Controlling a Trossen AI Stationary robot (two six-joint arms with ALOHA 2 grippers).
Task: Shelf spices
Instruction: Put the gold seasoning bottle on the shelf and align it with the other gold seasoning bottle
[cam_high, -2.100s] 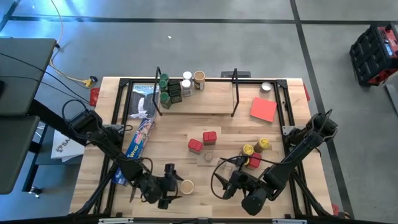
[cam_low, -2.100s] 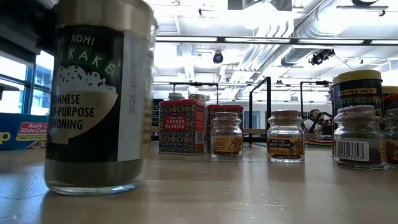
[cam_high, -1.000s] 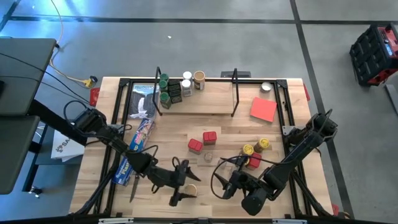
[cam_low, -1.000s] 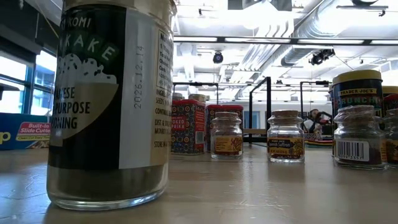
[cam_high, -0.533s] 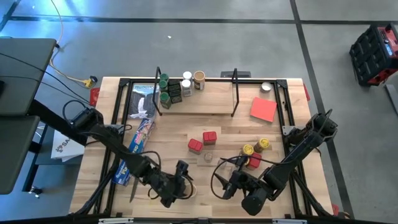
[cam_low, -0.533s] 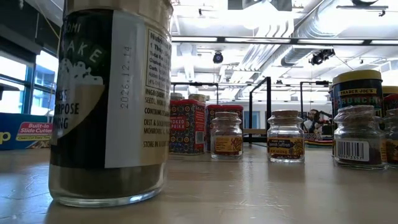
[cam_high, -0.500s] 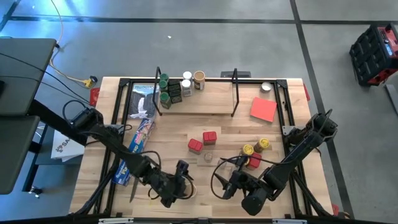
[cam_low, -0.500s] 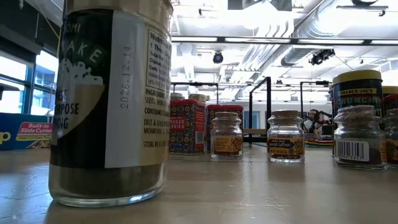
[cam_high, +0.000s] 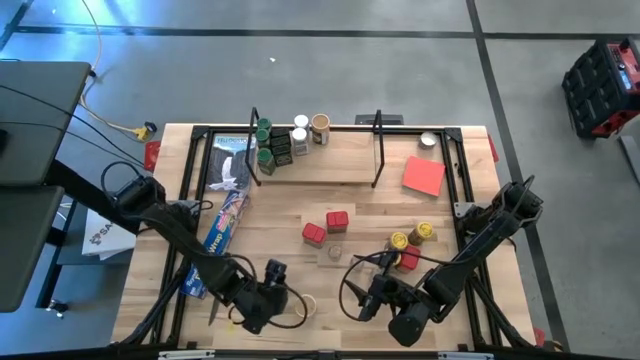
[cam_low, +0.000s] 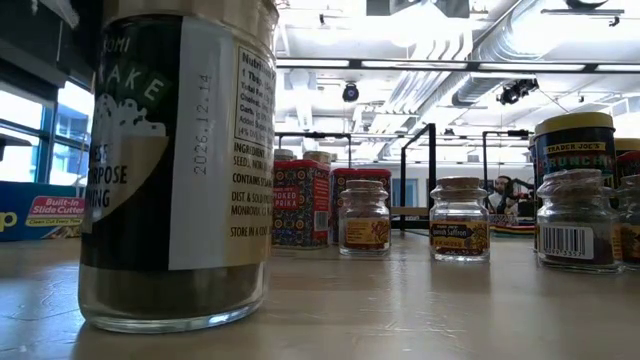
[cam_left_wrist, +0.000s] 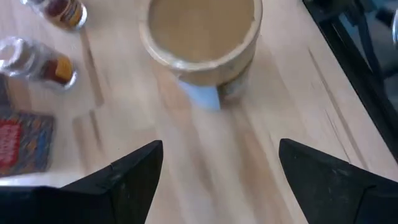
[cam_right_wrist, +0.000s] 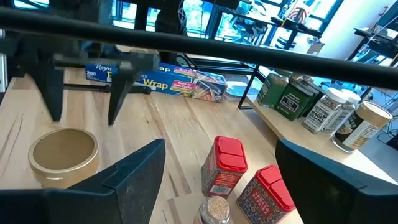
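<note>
While the left end effector (cam_high: 268, 285) sits at the near edge of the surface (cam_high: 360, 205) in the high view, its fingers spread and holding nothing, the tan-lidded jar (cam_high: 300, 301) stands just beside it, apart from the fingers. Shelf (cam_high: 315, 160) is at the far side, a handful of spices (cam_high: 290, 138) bunched at its left end; red tins (cam_high: 326, 226) and yellow-lidded jars (cam_high: 411, 236) are loose mid-surface. Right end effector (cam_high: 365, 300) waits near the front, also open and empty.

Low view: the jar (cam_low: 175, 165) fills the left of the picture, upright, base flat on the surface. Nothing is touching it. Small clear jars (cam_low: 363, 216) stand further back.

Left wrist view: tan lid (cam_left_wrist: 200, 28) is ahead of the open fingers (cam_left_wrist: 124, 174), roughly centred but not yet between them. My read: advance straight, keep the jar centred, close on the glass body below the lid rather than on the lid rim, so it doesn't tip or slip.

Right wrist view: same jar (cam_right_wrist: 64, 152) with the left fingers (cam_right_wrist: 118, 87) just behind it, clear of it. After the grip, lift high enough to clear the red tins (cam_right_wrist: 227, 165) on the way to the shelf's free right half.
</note>
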